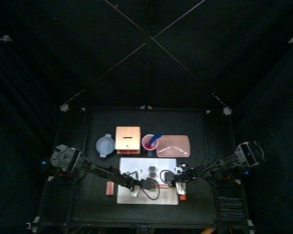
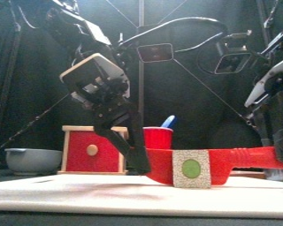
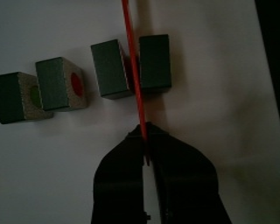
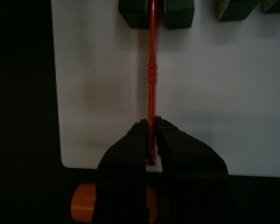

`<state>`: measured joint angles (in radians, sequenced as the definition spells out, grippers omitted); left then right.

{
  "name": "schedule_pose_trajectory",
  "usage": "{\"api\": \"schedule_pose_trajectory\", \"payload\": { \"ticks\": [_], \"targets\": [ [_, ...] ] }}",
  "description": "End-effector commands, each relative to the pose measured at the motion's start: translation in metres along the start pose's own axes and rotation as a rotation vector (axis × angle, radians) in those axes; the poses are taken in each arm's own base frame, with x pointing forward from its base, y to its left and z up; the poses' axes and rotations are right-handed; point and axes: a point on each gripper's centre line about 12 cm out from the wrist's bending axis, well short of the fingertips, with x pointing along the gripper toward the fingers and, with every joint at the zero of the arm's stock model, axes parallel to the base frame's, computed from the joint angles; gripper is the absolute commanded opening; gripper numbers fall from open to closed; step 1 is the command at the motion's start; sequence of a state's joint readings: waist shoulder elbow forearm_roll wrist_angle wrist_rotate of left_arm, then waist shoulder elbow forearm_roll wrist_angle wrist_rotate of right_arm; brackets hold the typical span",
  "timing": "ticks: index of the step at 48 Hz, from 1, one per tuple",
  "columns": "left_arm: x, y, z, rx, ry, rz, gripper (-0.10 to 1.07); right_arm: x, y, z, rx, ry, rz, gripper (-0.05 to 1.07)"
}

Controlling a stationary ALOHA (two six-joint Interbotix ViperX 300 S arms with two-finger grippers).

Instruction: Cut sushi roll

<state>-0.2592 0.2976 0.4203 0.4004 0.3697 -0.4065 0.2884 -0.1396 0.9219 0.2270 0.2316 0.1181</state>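
Sushi roll (image 3: pixel 84 79) lies on white board (image 3: pixel 213 52), already in four dark pcs: two apart, two close together w/ red knife blade (image 3: pixel 136 79) betw. them. Left claw (image 3: pixel 146 150) clenched on one end of the knife, right claw (image 4: pixel 152 140) clenched on its other end, over board's right edge.

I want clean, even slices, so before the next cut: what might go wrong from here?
1. The red blade sits in a narrow gap between two sushi pieces; pressing down may shove them apart or tip one over.
2. Both the left gripper and the right gripper pinch that thin blade at its ends, so uneven pushing may twist it or let it slip.
3. Loose pieces could slide on the white board.
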Motion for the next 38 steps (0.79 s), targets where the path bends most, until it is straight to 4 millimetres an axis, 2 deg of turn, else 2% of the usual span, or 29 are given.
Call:
{"api": "schedule_pose_trajectory", "payload": {
  "ticks": [1,10,15,26,35,38],
  "targets": [
    [0.0,-0.007,-0.005,-0.003,0.02,-0.01,0.35,-0.001,0.01,0.002,-0.015,-0.006,0.022,0.29],
    [-0.027,0.0,0.012,0.01,-0.039,0.007,0.35,-0.021,0.015,0.012,-0.05,-0.053,0.04,0.29],
    [-0.044,0.006,0.018,0.047,-0.072,0.035,0.35,-0.041,0.007,0.019,-0.072,-0.092,0.022,0.29],
    [-0.069,0.051,0.028,0.06,-0.116,0.142,0.37,-0.085,-0.02,0.032,-0.083,-0.172,-0.055,0.29],
    [-0.084,0.091,0.037,0.068,-0.153,0.24,0.45,-0.103,-0.028,0.026,-0.062,-0.176,-0.073,0.29],
    [-0.088,0.094,0.042,0.053,-0.169,0.244,0.51,-0.109,-0.027,0.019,-0.035,-0.149,-0.06,0.29]
  ]
}}
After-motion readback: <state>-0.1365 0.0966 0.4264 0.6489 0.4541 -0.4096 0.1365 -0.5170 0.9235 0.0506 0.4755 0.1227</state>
